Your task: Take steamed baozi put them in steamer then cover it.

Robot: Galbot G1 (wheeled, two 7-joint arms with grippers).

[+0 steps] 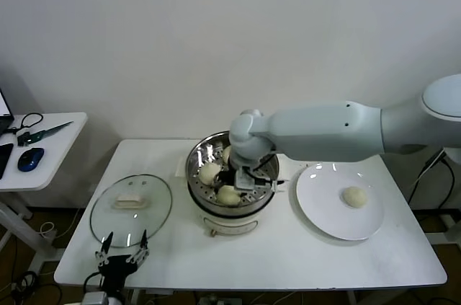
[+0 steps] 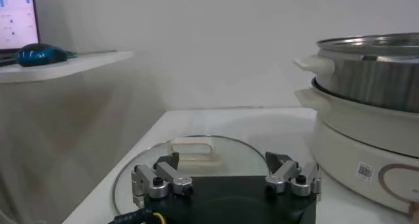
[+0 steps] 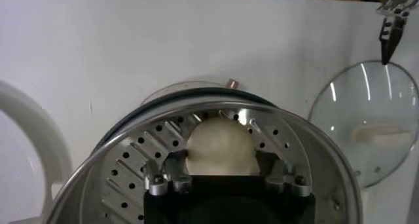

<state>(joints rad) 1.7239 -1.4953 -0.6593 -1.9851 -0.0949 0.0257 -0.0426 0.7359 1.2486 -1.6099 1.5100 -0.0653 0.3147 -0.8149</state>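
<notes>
The steamer [image 1: 216, 220] stands mid-table with three baozi on its perforated tray: one at the left [image 1: 209, 172], one at the front [image 1: 229, 195] and one at the back [image 1: 226, 153]. My right gripper [image 1: 243, 177] is down inside the steamer. In the right wrist view it [image 3: 219, 158] is open, with its fingers [image 3: 175, 163] either side of the front baozi [image 3: 219, 140], which rests on the tray [image 3: 131, 173]. A fourth baozi [image 1: 354, 197] lies on the white plate [image 1: 324, 218]. The cover [image 1: 131, 208] lies flat to the steamer's left. My left gripper [image 1: 122, 253] hovers open and empty at the table's front-left edge, just before the cover [image 2: 196, 147].
A white side table [image 1: 43, 153] to the left holds a blue mouse [image 1: 30, 158] and scissors [image 1: 43, 132]. The wall stands close behind the table. The steamer's base [image 2: 366, 147] is to one side of the left gripper [image 2: 224, 163].
</notes>
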